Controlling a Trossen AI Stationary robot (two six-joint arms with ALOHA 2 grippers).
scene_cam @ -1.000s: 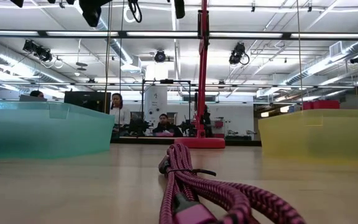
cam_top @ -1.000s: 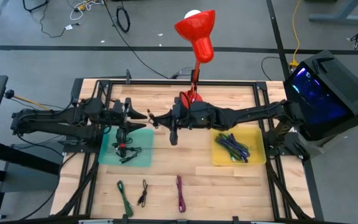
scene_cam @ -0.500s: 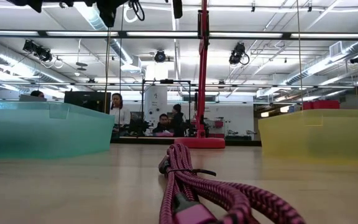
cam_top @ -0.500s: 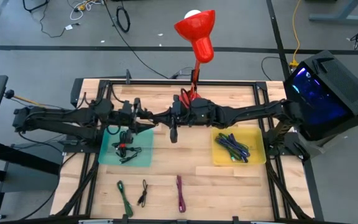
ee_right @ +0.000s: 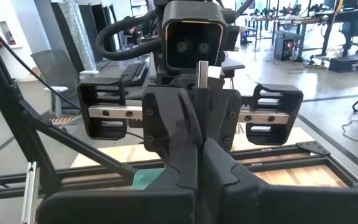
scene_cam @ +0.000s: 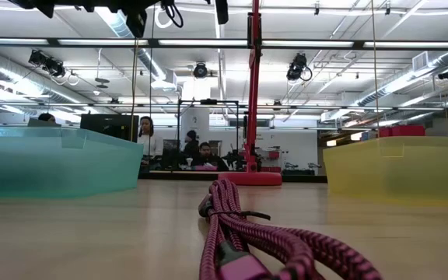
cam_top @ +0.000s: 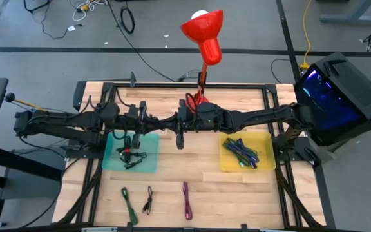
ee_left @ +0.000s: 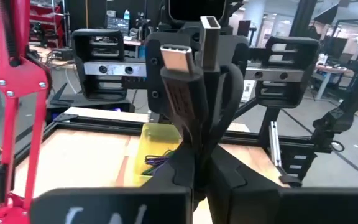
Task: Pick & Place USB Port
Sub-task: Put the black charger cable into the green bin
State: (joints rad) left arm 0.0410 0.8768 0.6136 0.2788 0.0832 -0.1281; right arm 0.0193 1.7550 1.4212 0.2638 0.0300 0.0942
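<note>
My left gripper (cam_top: pixel 154 122) is high above the table's middle, shut on a black USB cable (ee_left: pixel 191 93). The cable's USB-C plug (ee_left: pixel 178 59) and USB-A plug (ee_left: pixel 210 31) stick out past the fingers. A loop of cable (scene_cam: pixel 166 12) hangs below. My right gripper (cam_top: pixel 167 124) faces it tip to tip, with its fingers (ee_right: pixel 185 155) closed together. The silver plug (ee_right: pixel 202 70) shows just beyond them. I cannot tell whether the right gripper touches the cable. My left gripper pinches the doubled black cable (ee_left: pixel 194 140) between its two fingers, a short way behind the two plugs. The fingers lie level and point toward the table's right. The plugs stick forward past the fingertips, the cable is clear of the table, and the rest hangs below.
A teal tray (cam_top: pixel 148 161) with black cables lies below the left gripper. A yellow tray (cam_top: pixel 266 148) holds coloured cables at the right. Green (cam_top: pixel 129 203), black (cam_top: pixel 148 200) and purple (cam_top: pixel 187 200) cables lie near the front edge. A red lamp (cam_top: pixel 205 38) stands at the far middle.
My left gripper has gone toward the table's right edge open, without the black cable, closing up to the right gripper. It has now shut on the cable.
</note>
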